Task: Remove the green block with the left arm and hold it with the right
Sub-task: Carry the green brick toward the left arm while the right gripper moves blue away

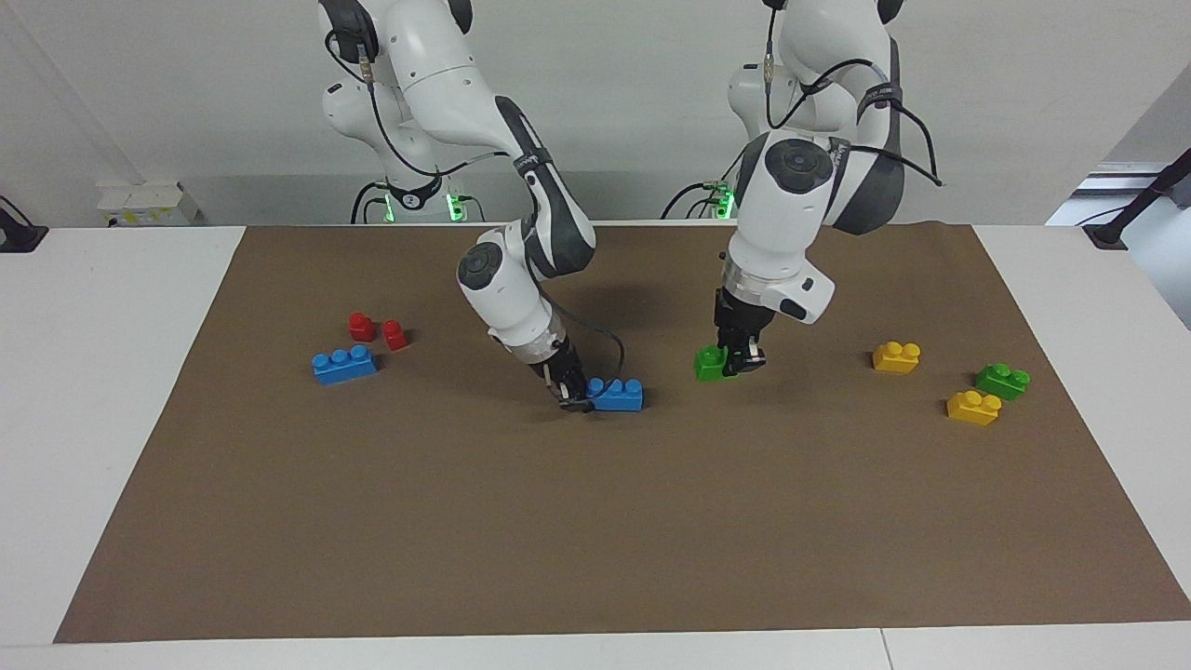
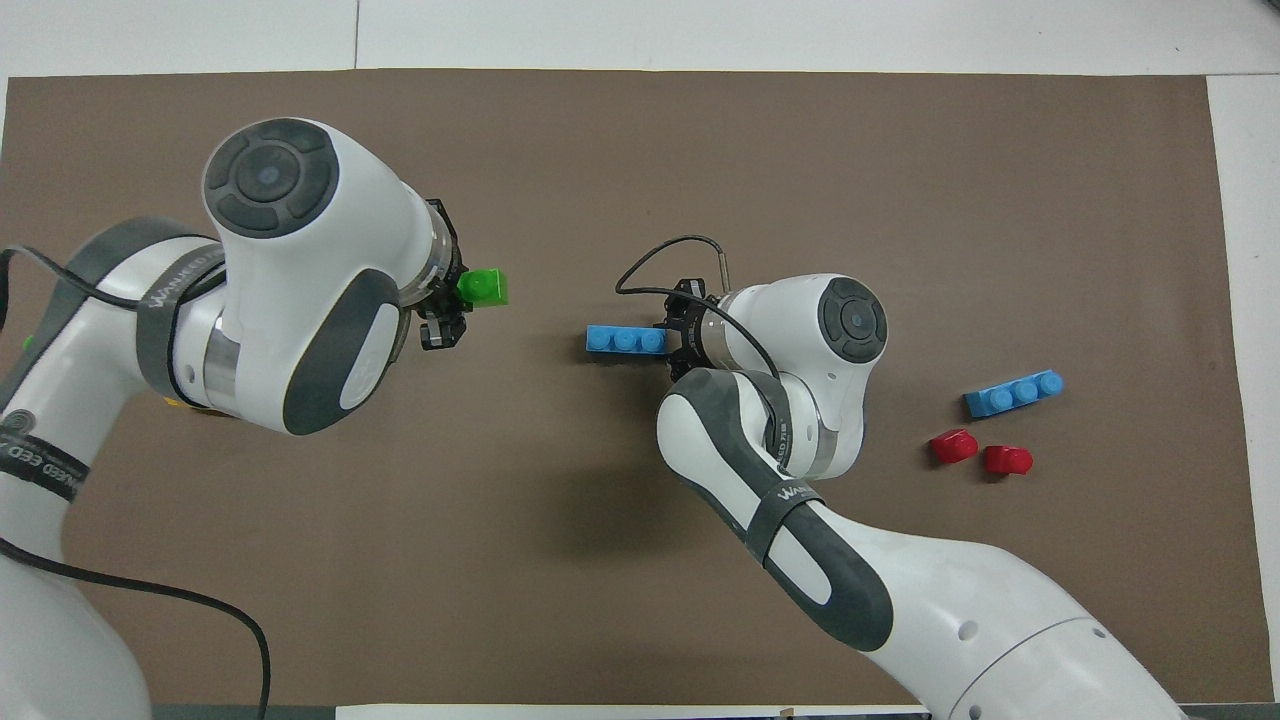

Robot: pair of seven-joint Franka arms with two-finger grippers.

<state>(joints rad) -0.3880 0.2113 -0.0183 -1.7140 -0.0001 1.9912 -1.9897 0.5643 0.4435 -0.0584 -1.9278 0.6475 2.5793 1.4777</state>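
Note:
The lime-green two-stud block [image 1: 713, 364] is over the mat's middle, toward the left arm's end, with one end between the fingers of my left gripper [image 1: 742, 363], which is shut on it. In the overhead view the green block [image 2: 484, 288] sticks out from the left gripper [image 2: 447, 313]. The block is held clear of the mat. My right gripper [image 1: 579, 401] is low at the mat's middle, shut on one end of a blue three-stud brick [image 1: 618, 395] that lies on the mat. The blue brick [image 2: 624, 340] and the right gripper [image 2: 673, 340] also show from overhead.
A second blue brick [image 1: 344, 364] and two small red pieces [image 1: 361, 326] [image 1: 394, 335] lie toward the right arm's end. Two yellow bricks [image 1: 896, 356] [image 1: 973, 407] and a darker green brick [image 1: 1002, 381] lie toward the left arm's end. The brown mat [image 1: 595, 540] covers the table.

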